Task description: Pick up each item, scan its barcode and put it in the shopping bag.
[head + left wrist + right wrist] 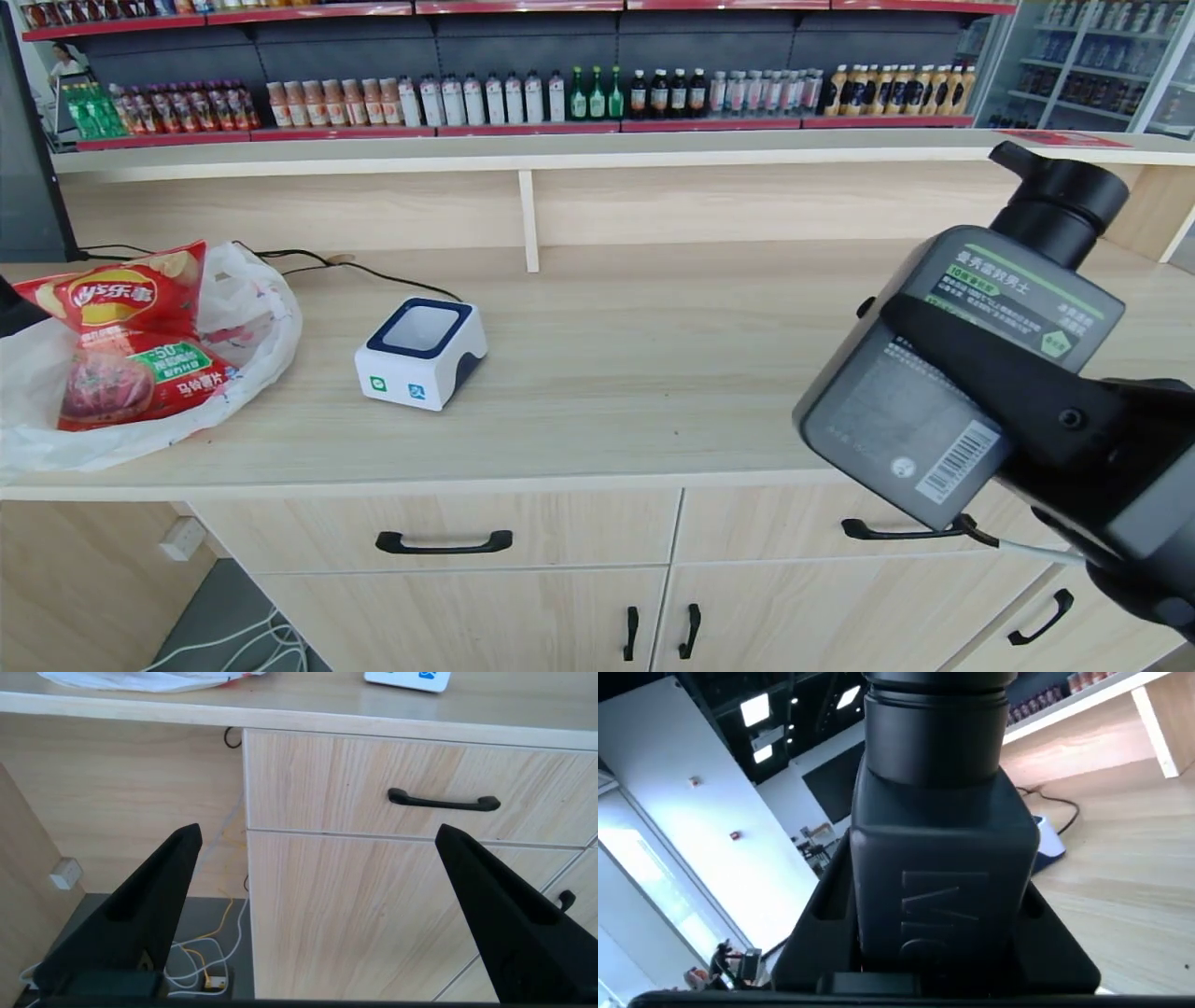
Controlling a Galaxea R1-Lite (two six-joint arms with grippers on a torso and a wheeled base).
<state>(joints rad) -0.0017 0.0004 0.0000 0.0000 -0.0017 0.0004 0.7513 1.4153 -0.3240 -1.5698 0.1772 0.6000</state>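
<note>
Black bottle (887,420), gripped by right end effector (943,345)

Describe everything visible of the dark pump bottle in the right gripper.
The dark grey pump bottle, plastic by its look, has a flat-sided body, a black pump cap, a green-striped label and a white barcode sticker near its base. It hangs tilted in the air, cap up and away, clamped in the right gripper over the counter's right front edge. Nothing else touches it.
</note>
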